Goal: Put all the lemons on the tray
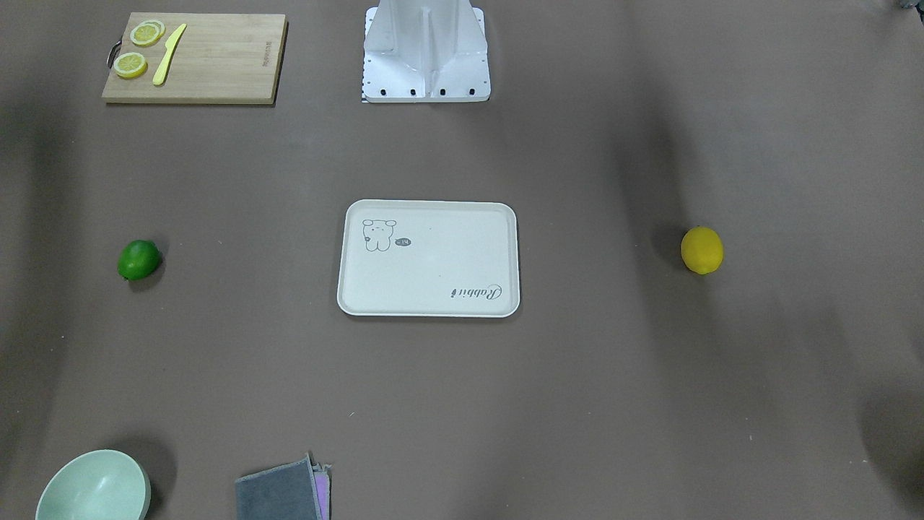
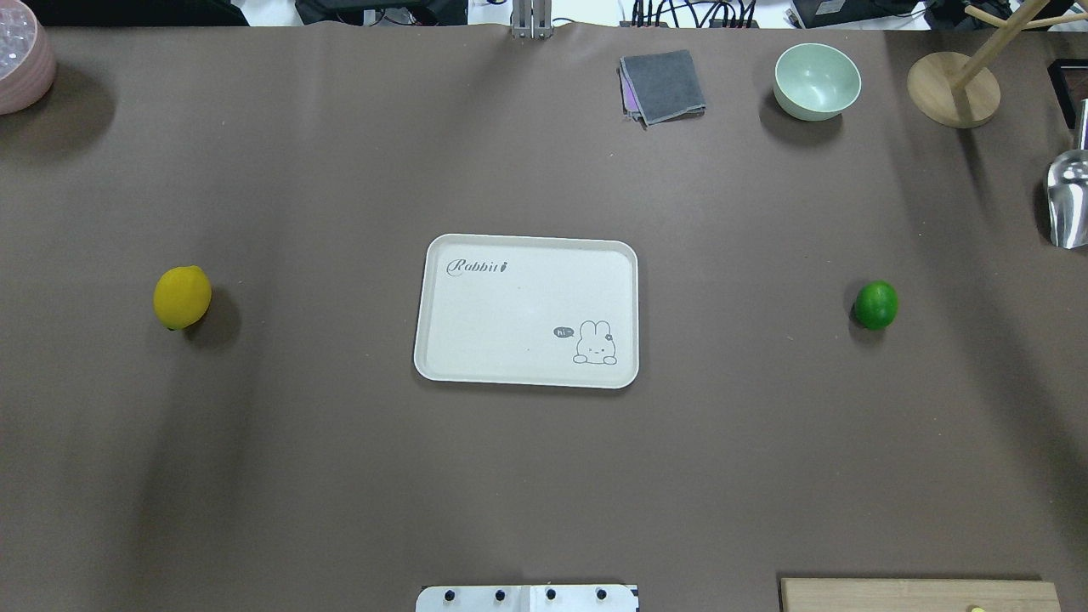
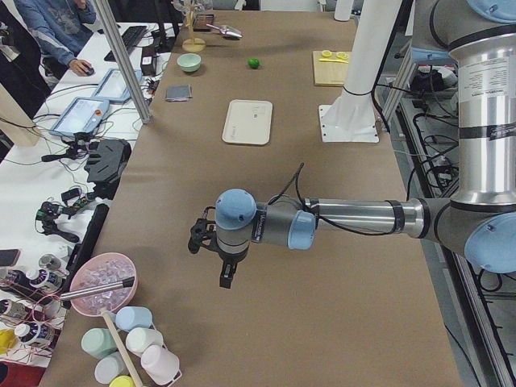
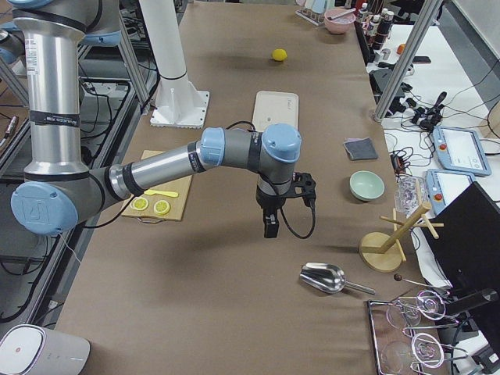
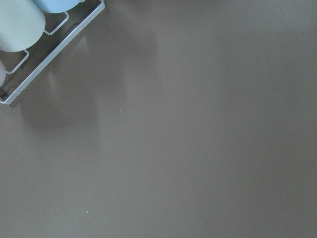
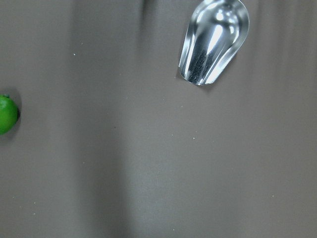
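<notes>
1. Opening the task, judging by the layout: finding the tray (image 2: 510,323) lying at the centre of the overhead view with nothing on it.
2. Spotting the yellow lemon (image 2: 182,297) resting on the table (image 2: 340,476) at mid-left of that view and the green lemon (image 2: 875,305) at mid-right, each well apart from the tray.
3. Seeing the left gripper (image 3: 226,280) hanging over bare table low in the left side view, and the right gripper (image 4: 270,228) hanging likewise at mid-frame of the right side view. Being unable to tell how far either pair of fingers is parted; holding neither lemon, both lying on the table.
4. Judging the next move: lowering one arm over its nearer lemon, closing across the short axis, and allowing for a rounded fruit probably rolling when nudged.
5. Counting:
   - two lemons and one tray;
   - at upper left of the front-facing view, one cutting board (image 1: 216,65) carrying two lemon slices (image 1: 131,65) and one yellow knife (image 1: 169,55);
   - one green bowl (image 2: 817,81);
   - one grey cloth (image 2: 663,85);
   - one metal scoop (image 6: 214,39).
</notes>
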You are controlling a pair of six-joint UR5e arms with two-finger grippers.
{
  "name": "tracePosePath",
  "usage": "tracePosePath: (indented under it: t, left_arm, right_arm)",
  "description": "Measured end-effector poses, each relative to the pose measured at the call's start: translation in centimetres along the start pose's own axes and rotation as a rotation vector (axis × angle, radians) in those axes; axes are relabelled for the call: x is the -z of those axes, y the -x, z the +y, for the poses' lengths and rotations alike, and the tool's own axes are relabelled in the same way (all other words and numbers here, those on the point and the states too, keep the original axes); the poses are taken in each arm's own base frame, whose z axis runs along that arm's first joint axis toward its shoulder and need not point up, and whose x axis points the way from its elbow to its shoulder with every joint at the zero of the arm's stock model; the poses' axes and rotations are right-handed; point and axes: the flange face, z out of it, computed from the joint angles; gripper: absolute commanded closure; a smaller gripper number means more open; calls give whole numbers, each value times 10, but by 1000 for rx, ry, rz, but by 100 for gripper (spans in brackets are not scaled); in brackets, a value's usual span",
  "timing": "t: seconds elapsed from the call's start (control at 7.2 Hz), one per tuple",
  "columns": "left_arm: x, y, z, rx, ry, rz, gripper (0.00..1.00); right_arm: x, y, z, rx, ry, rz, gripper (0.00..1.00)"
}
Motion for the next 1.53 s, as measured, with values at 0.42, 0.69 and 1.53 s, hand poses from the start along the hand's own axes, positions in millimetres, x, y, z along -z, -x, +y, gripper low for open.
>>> tracePosePath:
  t: [0.42,0.69,1.53]
  left_arm:
    - [18,-18,-8,-43,-29,-2,1]
    - [21,-24,-13,-16,-2,2,0]
    - [-27,-185,-138,33,103,53,1]
  right_arm:
    - [12,9,4,8,-23,-14,0]
    - [17,11,15,3,-23,-12,0]
    - [29,135,-59,36,-36,26,0]
